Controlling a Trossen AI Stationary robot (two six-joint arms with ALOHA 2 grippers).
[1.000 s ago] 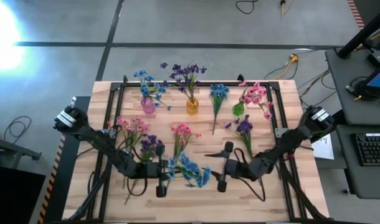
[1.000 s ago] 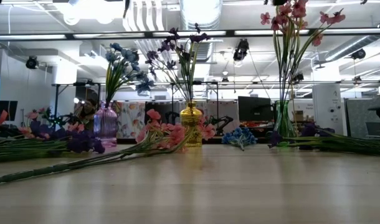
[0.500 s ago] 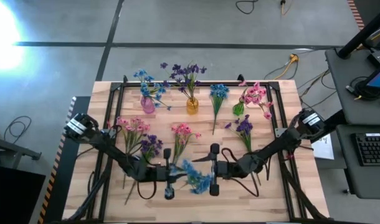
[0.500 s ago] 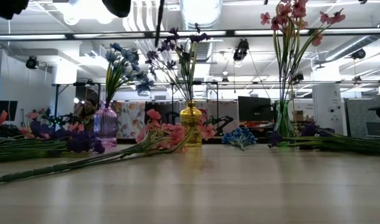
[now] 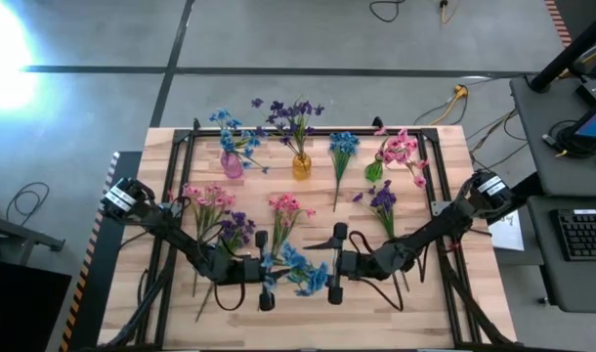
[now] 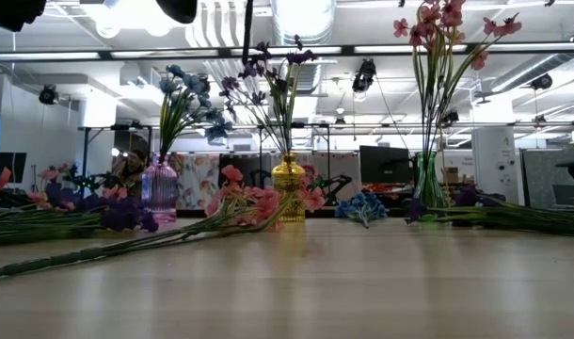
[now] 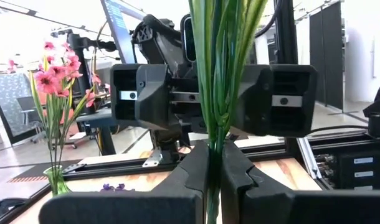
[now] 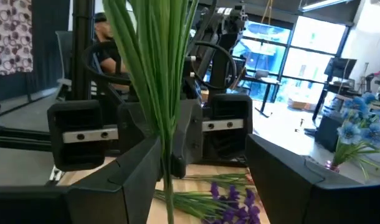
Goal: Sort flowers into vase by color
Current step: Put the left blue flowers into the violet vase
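Handover of a blue sprig point(image 5: 300, 271), lower centre of the high view.
Left gripper point(image 5: 266, 271) pinching the stems; right gripper point(image 5: 335, 264) spread around them; early release risks dropping it.

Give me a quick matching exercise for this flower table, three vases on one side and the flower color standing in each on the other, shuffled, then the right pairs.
Vases:
1. pink vase
2. amber vase
3. green vase

Flowers standing in it:
a. pink
b. blue
c. dark purple

Pairs: 1-b, 2-c, 3-a
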